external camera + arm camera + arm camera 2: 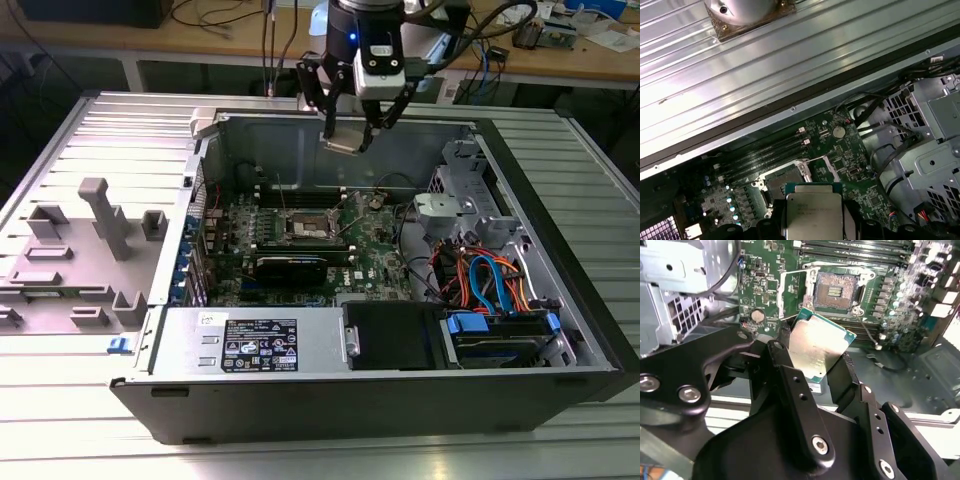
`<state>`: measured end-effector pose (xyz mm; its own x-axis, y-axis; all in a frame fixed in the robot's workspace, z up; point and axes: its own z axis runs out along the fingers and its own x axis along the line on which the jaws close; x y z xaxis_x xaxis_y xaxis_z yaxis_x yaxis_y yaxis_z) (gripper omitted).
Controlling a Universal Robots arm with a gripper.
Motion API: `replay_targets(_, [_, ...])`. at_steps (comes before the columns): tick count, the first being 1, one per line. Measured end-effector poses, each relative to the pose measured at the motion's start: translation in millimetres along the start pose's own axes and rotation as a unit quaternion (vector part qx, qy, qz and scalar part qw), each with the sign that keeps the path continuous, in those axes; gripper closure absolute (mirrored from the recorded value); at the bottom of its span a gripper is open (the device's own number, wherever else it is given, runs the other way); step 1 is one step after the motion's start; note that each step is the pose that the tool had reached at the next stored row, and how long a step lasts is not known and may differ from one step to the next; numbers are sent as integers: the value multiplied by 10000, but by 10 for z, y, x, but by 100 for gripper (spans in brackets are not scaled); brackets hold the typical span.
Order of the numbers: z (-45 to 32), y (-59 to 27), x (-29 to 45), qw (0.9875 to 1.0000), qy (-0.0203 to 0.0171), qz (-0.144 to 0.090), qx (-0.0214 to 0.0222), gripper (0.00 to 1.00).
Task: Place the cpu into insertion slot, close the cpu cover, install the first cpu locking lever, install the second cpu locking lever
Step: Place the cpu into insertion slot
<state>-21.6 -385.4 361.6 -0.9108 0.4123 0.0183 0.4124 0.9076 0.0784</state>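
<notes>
Gripper (346,138): jaws closed on the cpu (815,352), up above the green board (385,265).
Cpu: in the air, not in the slot (836,290).
Second wrist view: slot bare with a dark middle; cover (790,292) open beside it.
First wrist view: print on the cpu's grey top.
Exterior view: open case (300,400) lies on a ribbed metal table (100,440); wooden bench (100,35) with cables behind.

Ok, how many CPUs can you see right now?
1: the cpu, held in the gripper over the open case. The insertion slot is empty.
</notes>
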Motion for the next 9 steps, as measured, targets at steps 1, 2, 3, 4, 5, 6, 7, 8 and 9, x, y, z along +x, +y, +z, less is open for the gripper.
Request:
replay_targets(1, [4,-1,0,10000,-2,28,0,46])
replay_targets(2, [7,-5,-1,10000,-2,39,0,46])
replay_targets(3, [9,-10,-4,10000,-2,39,0,46])
replay_targets(4, [12,-17,-7,10000,-2,39,0,46])
replay_targets(5, [15,-25,-11,10000,-2,39,0,46])
replay_targets(6, [17,-30,-13,10000,-1,39,0,46])
replay_targets(7, [24,-38,-17,10000,1,40,0,46])
replay_targets(8, [27,-44,-19,10000,2,41,2,46])
replay_targets(9, [34,-50,-21,10000,4,65,5,46])
